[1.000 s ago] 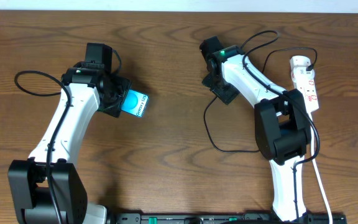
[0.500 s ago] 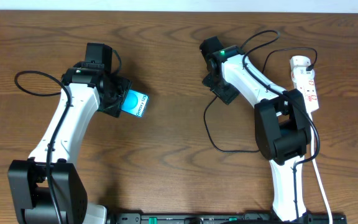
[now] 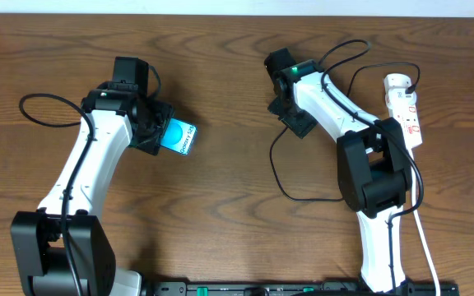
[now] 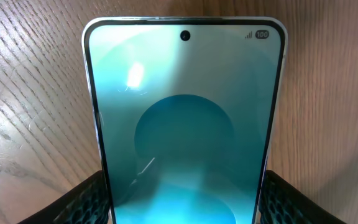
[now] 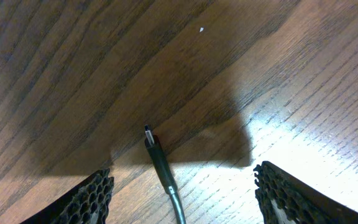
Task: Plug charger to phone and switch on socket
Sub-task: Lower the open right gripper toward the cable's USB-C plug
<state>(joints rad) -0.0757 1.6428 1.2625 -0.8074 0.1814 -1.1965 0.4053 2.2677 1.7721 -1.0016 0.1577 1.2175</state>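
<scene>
Overhead: phone [image 3: 180, 136] is clamped in left end effector [image 3: 159, 131], socket [image 3: 406, 111] lies well right. Left wrist: phone is pinched between both fingers. Right wrist: charger [image 5: 157, 155] tip is seen between right end effector's [image 5: 185, 182] wide-spread fingers, untouched, on worktop [image 5: 73, 62].

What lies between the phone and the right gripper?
Between the phone and the right gripper lies only bare wooden table; the overhead view shows it.

Our three views: one high, two close

From straight above we see the whole table [image 3: 220, 214]; our left wrist view looks down very near the phone [image 4: 185, 124], the right near the charger [image 5: 158, 158] tip; overhead shows only the phone too.
</scene>
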